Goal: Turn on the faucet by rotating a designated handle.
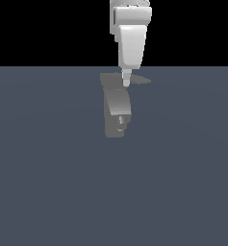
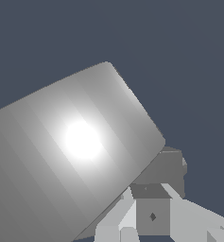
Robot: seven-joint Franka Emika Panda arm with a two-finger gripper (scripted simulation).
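Where the white arm descends from the top centre of the exterior view, its claw (image 1: pixel 126 80) narrows to a single pale tip just above the frame's middle; whether the fingers are apart or together cannot be told from either view. That tip meets the top cap of the faucet (image 1: pixel 116 108) near the root of the handle (image 1: pixel 139 80), though actual contact cannot be confirmed. The handle is a thin, flat grey lever tapering to a point toward the exterior view's right, at the level of the claw's tip. Below the claw, the faucet's matte grey body curves downward through the centre of the frame and ends in a blocky lower part. Seen from the wrist, a broad grey faucet surface (image 2: pixel 80 151) with a bright highlight fills the left and centre, with pale finger parts (image 2: pixel 127 220) close against it at the lower edge. A dark blue-grey floor (image 1: pixel 48 182) surrounds the fixture.
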